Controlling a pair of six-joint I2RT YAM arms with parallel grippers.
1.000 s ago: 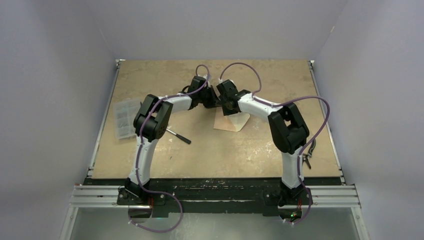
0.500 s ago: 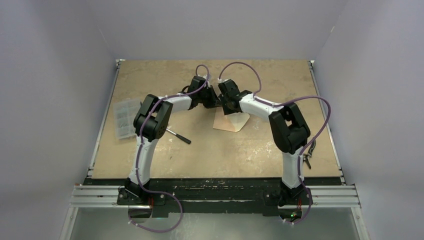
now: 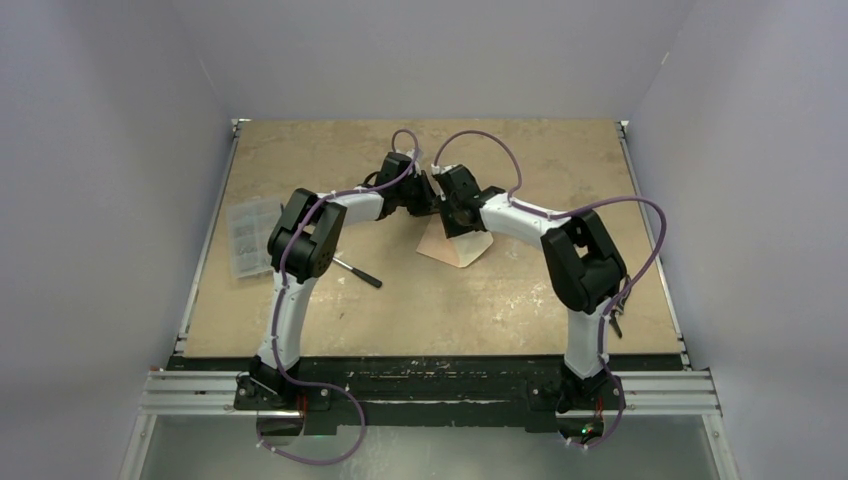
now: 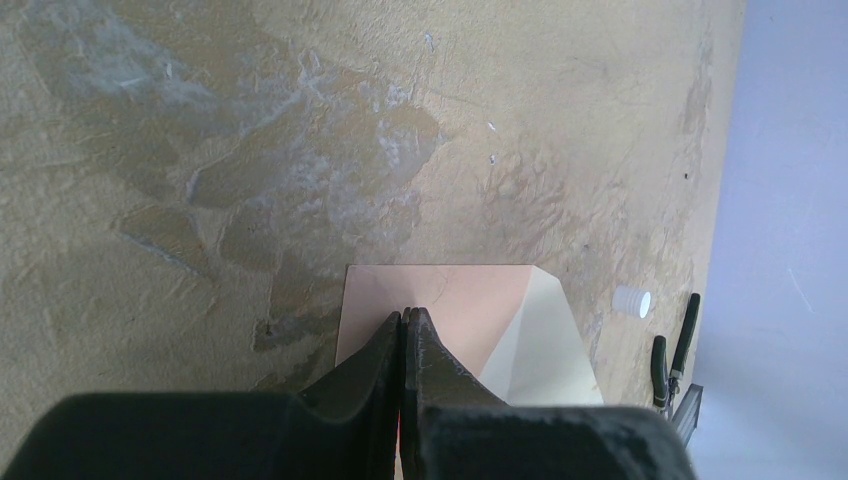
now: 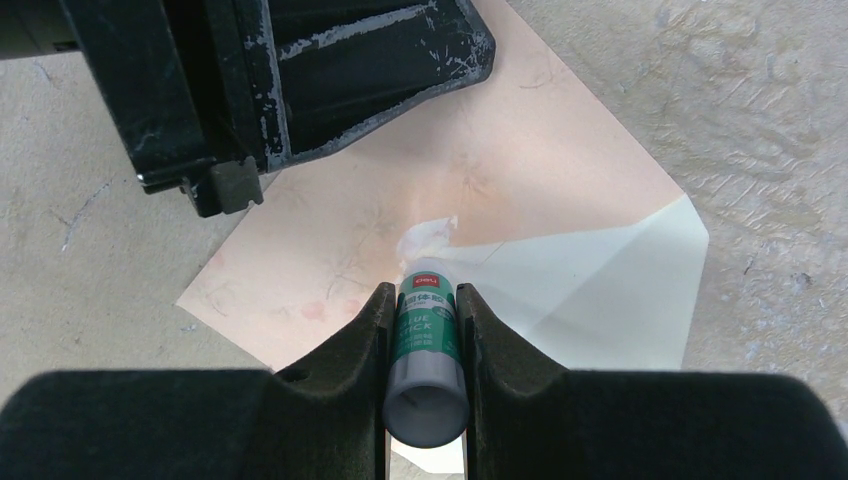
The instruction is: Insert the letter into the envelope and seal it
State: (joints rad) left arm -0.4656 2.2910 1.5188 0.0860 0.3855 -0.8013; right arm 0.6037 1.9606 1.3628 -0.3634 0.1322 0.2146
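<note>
Tan, blotchy counter (image 3: 300, 150) under the envelope (image 3: 455, 248). Two white-and-black arms bent inward over the envelope: left arm (image 3: 300, 240) from its left, right arm (image 3: 580, 260) from its right, wrists nearly meeting above it. Envelope flat on the counter near its middle, salmon-pink body toward the left arm's side, pointed flap (image 4: 545, 340) laid open toward the right arm's side, pale cream inner face up.

Well left of the envelope, near the counter's edge, a clear plastic compartment box. Left gripper (image 4: 405, 318) over the envelope's salmon body, jaws pressed together, tips against or just above the paper; contact not tellable. Right gripper (image 5: 423, 300) over the envelope too, jaws pinching a glue stick (image 5: 425, 350).

Between envelope and box, a black-handled tool (image 3: 357, 272) lying aslant. Well right of the envelope, by the counter's edge, black-handled pliers (image 4: 675, 350). Glue stick green-labelled and pale-bodied, pointed at the envelope where the salmon body meets the cream flap. Between envelope and pliers, close to the pliers, a small white cap (image 4: 632, 300). Smallest of all — a white smear (image 5: 430, 235) on the envelope, right at the stick's tip.
</note>
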